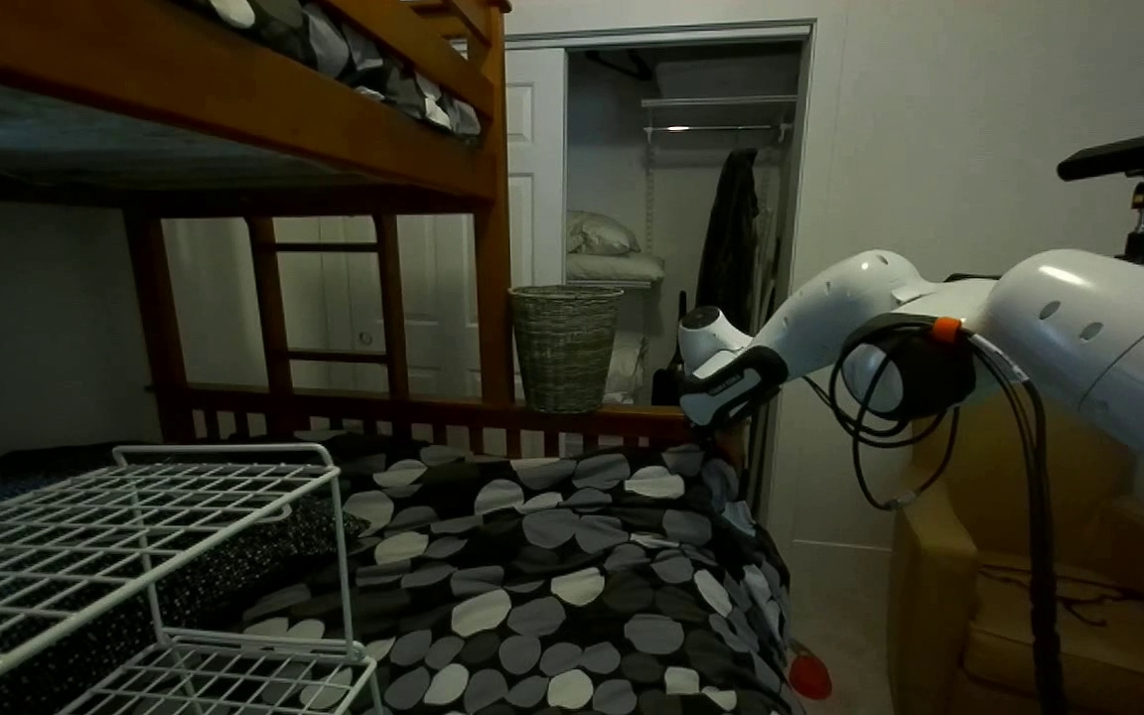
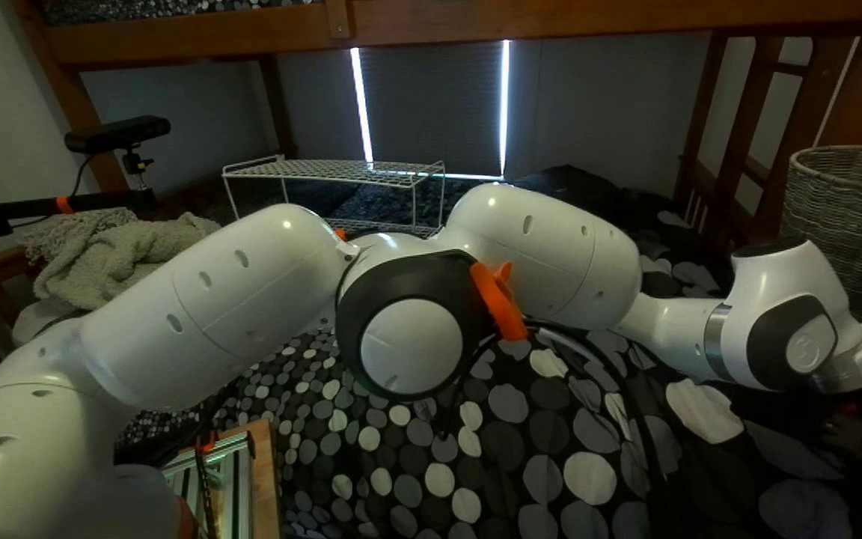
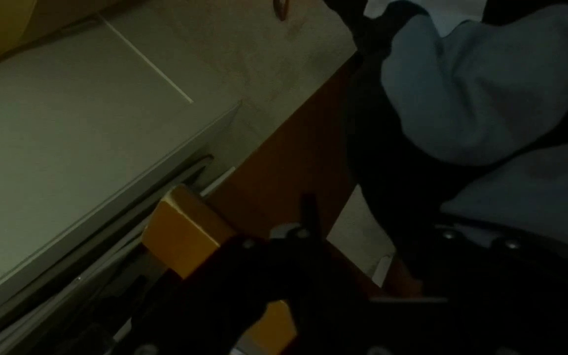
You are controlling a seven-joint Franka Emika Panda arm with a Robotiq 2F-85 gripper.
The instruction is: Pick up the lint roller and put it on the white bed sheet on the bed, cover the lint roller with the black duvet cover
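- Claw looks spread, nothing pinched, near the duvet.
- Duvet lies across the bed; lint roller unseen, possibly underneath.
- Covering not in hand; locate the roller before you shift anything.

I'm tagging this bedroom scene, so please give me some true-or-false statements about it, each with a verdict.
1. The duvet cover has grey and white spots. True.
2. The basket stands upright. True.
3. The duvet cover is stuffed into the basket. False: it lies spread over the bed.
4. A dark garment hangs in the closet. True.
5. The closet is shut. False: it stands open.
6. The bed has only one level. False: it has two levels.
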